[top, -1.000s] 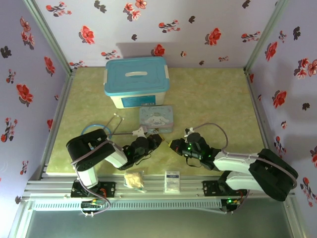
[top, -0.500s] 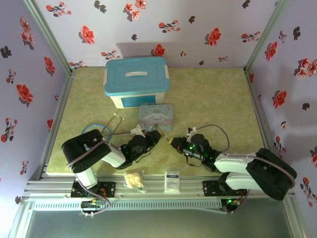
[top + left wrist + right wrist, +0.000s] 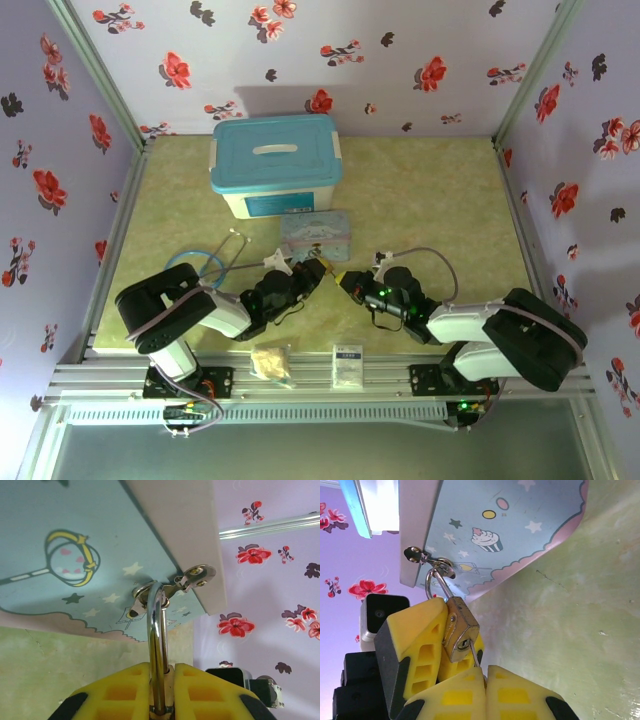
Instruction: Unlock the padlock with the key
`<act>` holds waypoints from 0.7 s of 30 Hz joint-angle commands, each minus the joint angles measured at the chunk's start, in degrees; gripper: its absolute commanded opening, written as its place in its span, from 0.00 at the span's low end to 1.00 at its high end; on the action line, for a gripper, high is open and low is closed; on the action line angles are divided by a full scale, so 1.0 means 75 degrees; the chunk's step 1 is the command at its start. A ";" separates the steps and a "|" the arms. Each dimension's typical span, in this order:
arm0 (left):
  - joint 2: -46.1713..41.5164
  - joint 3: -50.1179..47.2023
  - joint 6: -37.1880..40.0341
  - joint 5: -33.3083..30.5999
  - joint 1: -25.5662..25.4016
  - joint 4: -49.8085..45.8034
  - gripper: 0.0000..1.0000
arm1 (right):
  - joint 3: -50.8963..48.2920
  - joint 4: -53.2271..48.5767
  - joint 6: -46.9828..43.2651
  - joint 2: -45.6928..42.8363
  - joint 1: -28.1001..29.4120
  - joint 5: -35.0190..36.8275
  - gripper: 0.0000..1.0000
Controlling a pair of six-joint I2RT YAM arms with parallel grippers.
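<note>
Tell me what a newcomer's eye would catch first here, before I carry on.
The brass padlock draws the eye: at mid-table it is hooked by its shackle through the clasp of the pale blue cartoon tin. The left gripper clamps it, and the right gripper, shut on the thin key, has the key at the keyhole. Behind stands the big blue-lidded box.

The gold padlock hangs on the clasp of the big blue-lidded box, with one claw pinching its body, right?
Not quite. The padlock hangs on the clasp of the pale blue cartoon tin, not the lidded box; the right wrist view shows it. The left claw does pinch its body.
</note>
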 commanded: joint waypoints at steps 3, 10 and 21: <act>-0.0293 0.0166 0.0064 0.0076 0.0001 0.0593 0.00 | 0.0132 0.0821 0.0024 0.0067 -0.0069 -0.0068 0.00; -0.0224 0.0272 0.0106 0.0229 0.0005 0.0626 0.00 | 0.0268 0.0717 -0.0136 0.0067 -0.0096 -0.0116 0.00; -0.0259 0.0353 -0.0038 0.0647 -0.0087 0.0794 0.00 | 0.0153 0.1999 0.0177 0.0887 -0.0928 -0.0982 0.00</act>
